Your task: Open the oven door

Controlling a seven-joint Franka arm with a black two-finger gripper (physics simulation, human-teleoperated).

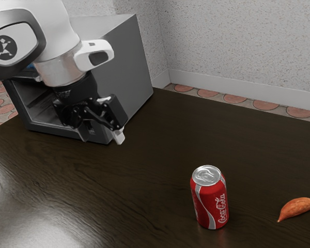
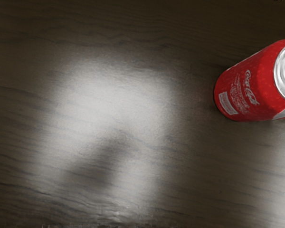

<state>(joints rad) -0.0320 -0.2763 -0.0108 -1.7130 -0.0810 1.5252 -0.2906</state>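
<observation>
The pincer [image 1: 102, 138] is hanging wide open, empty, by the oven [image 1: 121, 67], maybe for opening it. The can [image 1: 212, 201] is standing clear at the exterior view's five o'clock.

A red Coca-Cola can [image 1: 211, 201] stands near an orange sweet potato [image 1: 297, 207].

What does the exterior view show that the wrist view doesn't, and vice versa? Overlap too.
Exterior view only: the oven, the arm with its open end effector, the orange tapered item, the speckled wall and the patterned floor.

Wrist view only: the pale printed panel low on the can's side, and the dark shadow within the bright patch.

Both: the red Coca-Cola can and the dark wood tabletop.
</observation>
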